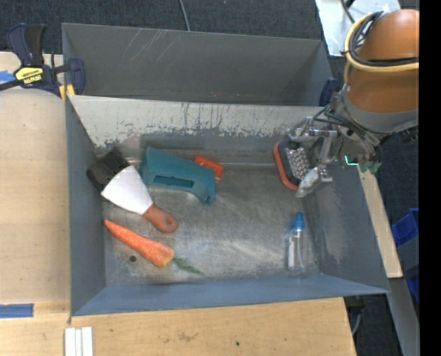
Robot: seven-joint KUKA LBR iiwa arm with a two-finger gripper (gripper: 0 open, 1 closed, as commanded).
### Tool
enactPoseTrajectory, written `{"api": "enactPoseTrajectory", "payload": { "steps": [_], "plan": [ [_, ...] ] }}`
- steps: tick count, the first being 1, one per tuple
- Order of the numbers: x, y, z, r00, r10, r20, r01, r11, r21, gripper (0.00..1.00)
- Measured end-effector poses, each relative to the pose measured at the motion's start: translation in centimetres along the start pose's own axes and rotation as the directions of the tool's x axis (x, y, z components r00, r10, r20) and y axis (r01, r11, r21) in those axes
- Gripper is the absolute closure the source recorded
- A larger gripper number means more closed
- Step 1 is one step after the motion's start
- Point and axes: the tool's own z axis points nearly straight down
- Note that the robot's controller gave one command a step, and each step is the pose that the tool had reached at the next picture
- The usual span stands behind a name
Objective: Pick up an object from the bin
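A small red-orange curved object (281,166) with a dark, speckled face lies on the bin floor at the far right, close to where the far wall meets the right wall. It may be a scrubber or a small brush, though its kind is hard to make out. The gripper (309,182) stands right against its right side, low in the bin, and looks to be touching it. Whether the gripper is apart, together or clamped on the object cannot be told, because the metal parts overlap the object here.

Nearer in the bin, well apart from the gripper, a clear tube with a blue cap (296,239) lies on the floor. Further left are a teal tool with an orange part (177,175), a paintbrush with black bristles, a white middle part and a reddish handle (131,191), and an orange carrot (138,245) near the front.

The likely risks are these. The curved object sits near the sloping right wall of the grey bin (205,73), so the gripper could scrape the wall. It could also nudge the object away instead of closing round it. The rounded rim could slip out of a shallow grip.

The arm enters from the right, and its orange cover (387,58) sits above the bin's far right corner. The wrist angles down and leftward into the bin.
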Motion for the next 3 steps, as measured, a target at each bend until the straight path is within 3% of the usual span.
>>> {"api": "enactPoseTrajectory", "payload": {
  "steps": [1,2,3],
  "plan": [
    [-0.1,0.0,-0.5,1.000,-0.002,0.008,0.002,1.000,0.001,0.00],
    [1.4,-2.7,5.1,0.999,-0.047,0.013,0.047,0.999,0.002,0.00],
    [4.7,-7.0,6.5,0.990,-0.141,0.000,0.141,0.990,-0.002,0.00]
  ]
}}
